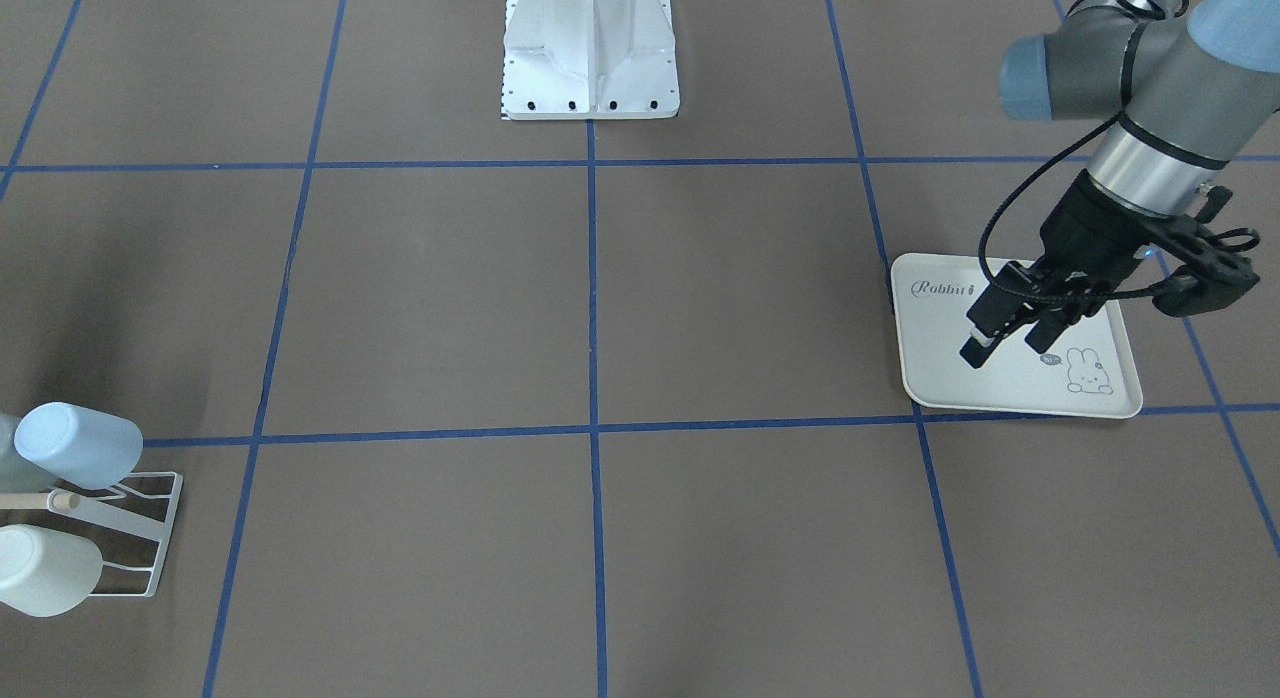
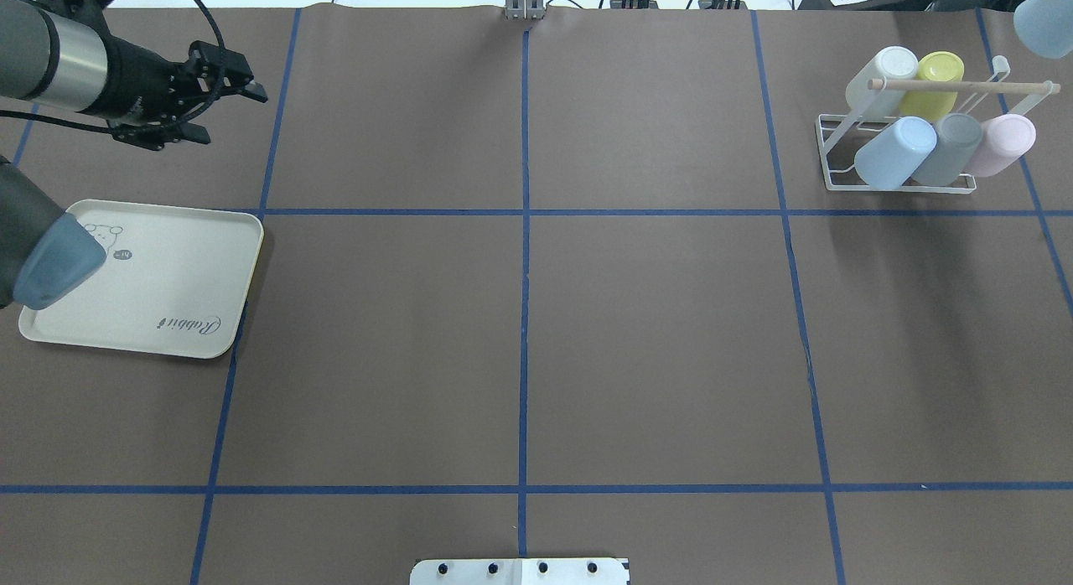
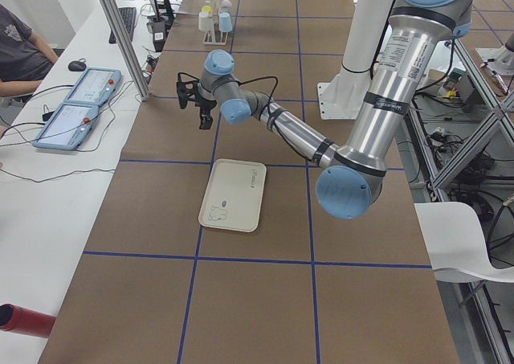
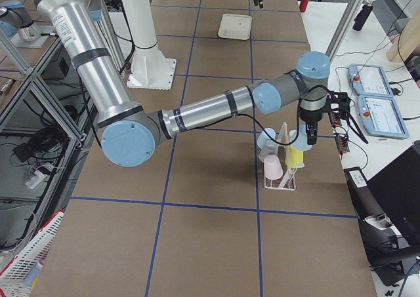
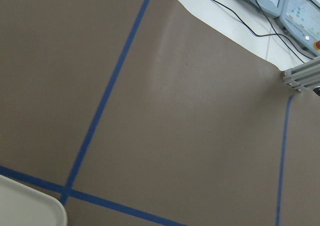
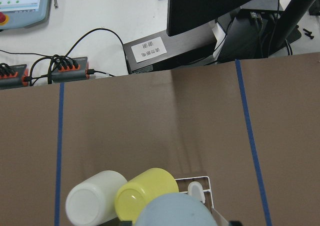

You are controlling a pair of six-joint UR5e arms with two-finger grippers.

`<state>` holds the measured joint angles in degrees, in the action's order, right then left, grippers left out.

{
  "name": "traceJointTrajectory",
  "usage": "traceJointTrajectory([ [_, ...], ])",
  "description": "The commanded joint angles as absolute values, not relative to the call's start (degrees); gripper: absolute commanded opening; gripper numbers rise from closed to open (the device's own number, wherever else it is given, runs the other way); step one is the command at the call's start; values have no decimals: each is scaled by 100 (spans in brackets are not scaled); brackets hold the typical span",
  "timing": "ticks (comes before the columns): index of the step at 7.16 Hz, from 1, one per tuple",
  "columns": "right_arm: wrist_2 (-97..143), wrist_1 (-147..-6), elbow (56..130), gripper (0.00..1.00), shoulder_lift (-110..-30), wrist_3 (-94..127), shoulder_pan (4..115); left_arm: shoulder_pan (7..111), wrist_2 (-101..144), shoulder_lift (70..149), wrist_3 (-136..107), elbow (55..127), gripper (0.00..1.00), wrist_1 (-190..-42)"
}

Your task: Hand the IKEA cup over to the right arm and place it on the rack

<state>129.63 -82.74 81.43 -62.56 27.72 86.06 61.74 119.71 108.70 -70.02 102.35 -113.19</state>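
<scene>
Brown gridded table (image 2: 654, 342) first: near its left edge your left claw (image 1: 1008, 346) hangs open and empty over the rabbit tray (image 1: 1000, 388), so the hand-off looks done. At the far right corner the right arm (image 4: 210, 110) poises a pale blue cup (image 6: 172, 211) just above the rack (image 2: 838, 178), probably to line up a prong. You cannot tell how the right claw (image 4: 308, 134) grips.

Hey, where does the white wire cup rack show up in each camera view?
Front-facing: rack at bottom-left edge.
Overhead: rack upper right.
Exterior left: rack far off, top centre-left.
Exterior right: rack right of centre.
Left wrist: not in it.
Right wrist: rack corner at bottom edge.
Shared landmark: rabbit tray, at the table's opposite end; absent from right wrist.
</scene>
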Motion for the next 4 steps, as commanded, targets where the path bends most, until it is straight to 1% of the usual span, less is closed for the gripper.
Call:
traceJointTrajectory([
  [1, 12911, -8271, 7130, 16, -5828, 2269, 8605, 6494, 11910, 10619, -5472, 10510, 100, -10401],
  [2, 12911, -8279, 6989, 16, -5775, 2233, 8552, 6460, 11700, 10382, -5380, 10651, 100, -10363],
  [3, 12911, -8271, 6761, 16, -5661, 2224, 8482, 6451, 11655, 10354, -5379, 10661, 100, -10362],
  [4, 12885, -8253, 6689, 16, -5660, 2232, 8412, 6460, 11646, 10354, -5379, 10661, 100, -10362],
])
